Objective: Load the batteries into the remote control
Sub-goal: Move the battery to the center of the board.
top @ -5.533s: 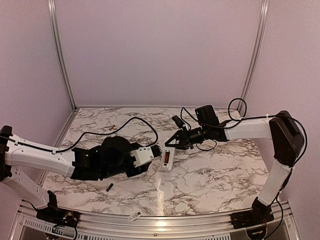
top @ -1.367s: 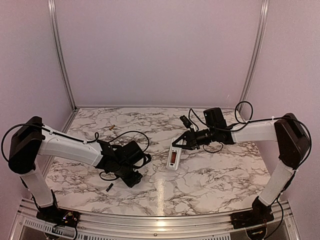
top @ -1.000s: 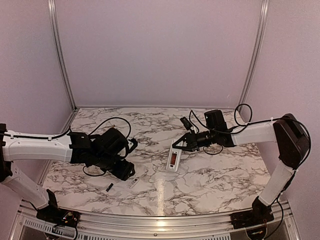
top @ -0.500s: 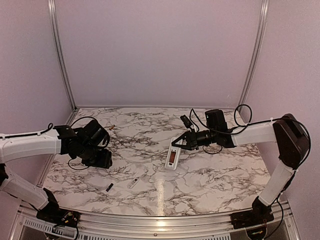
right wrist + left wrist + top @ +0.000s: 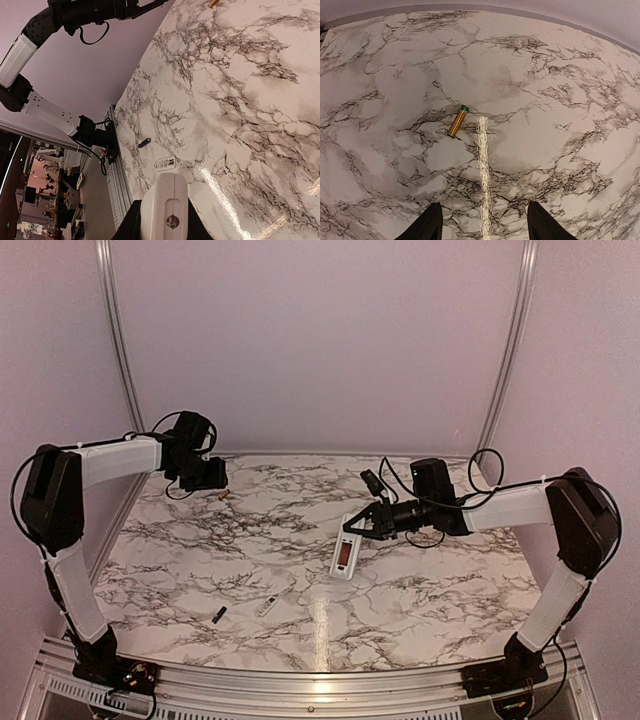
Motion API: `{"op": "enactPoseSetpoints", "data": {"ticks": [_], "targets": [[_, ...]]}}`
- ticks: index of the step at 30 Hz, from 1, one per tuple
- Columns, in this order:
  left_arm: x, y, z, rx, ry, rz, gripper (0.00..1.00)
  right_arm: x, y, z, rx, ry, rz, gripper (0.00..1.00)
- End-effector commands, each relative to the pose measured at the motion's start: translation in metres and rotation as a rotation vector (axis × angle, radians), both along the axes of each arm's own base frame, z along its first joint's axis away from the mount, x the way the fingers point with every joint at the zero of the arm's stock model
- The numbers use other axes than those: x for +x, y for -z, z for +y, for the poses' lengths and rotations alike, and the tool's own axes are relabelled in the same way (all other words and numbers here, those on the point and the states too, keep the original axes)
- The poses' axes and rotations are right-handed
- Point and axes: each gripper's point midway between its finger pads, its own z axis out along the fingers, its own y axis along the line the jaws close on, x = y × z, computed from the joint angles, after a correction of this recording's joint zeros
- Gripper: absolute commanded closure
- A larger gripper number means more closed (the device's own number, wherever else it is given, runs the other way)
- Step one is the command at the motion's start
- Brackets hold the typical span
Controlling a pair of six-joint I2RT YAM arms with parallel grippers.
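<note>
The white remote control (image 5: 343, 555) hangs tilted over the table's middle with its reddish slot facing up. My right gripper (image 5: 367, 524) is shut on its upper end. In the right wrist view the remote (image 5: 165, 200) sits between the fingers (image 5: 131, 226). The golden-tan battery (image 5: 458, 120) lies on the marble at the far left (image 5: 222, 496), just ahead of my open, empty left gripper (image 5: 485, 227), which hovers above it (image 5: 208, 478). The blackish battery (image 5: 218, 615) lies near the front left and also shows in the right wrist view (image 5: 144, 142).
A small white labelled cover (image 5: 267, 606) lies on the marble near the front, right of the blackish battery; it also shows in the right wrist view (image 5: 165, 163). Walls close the table's back and sides. A metal rail (image 5: 300, 690) runs along the front edge.
My left arm has swung from the front middle to the far back left, above the golden-tan battery. The white cover now lies on the front marble. The right gripper and remote barely moved.
</note>
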Motion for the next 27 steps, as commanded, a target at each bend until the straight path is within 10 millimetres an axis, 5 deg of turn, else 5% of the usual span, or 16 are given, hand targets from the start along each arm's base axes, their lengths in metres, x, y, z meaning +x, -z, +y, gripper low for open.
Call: {"op": "enactPoseSetpoints", "data": {"ticks": [1, 5, 10, 27], "targets": [[0.044, 0.006, -0.008, 0.049, 0.117, -0.046, 0.41, 0.000, -0.008, -0.001, 0.013, -0.006, -0.038, 1.00], [0.080, 0.031, -0.001, 0.094, 0.136, -0.010, 0.46, 0.001, -0.007, -0.001, 0.014, -0.003, -0.035, 1.00], [0.101, 0.055, 0.001, 0.123, 0.163, 0.026, 0.49, 0.002, -0.006, -0.002, 0.013, -0.003, -0.033, 1.00], [0.113, 0.115, 0.003, 0.158, 0.186, 0.114, 0.64, 0.004, -0.006, -0.002, 0.003, 0.000, -0.032, 1.00]]}}
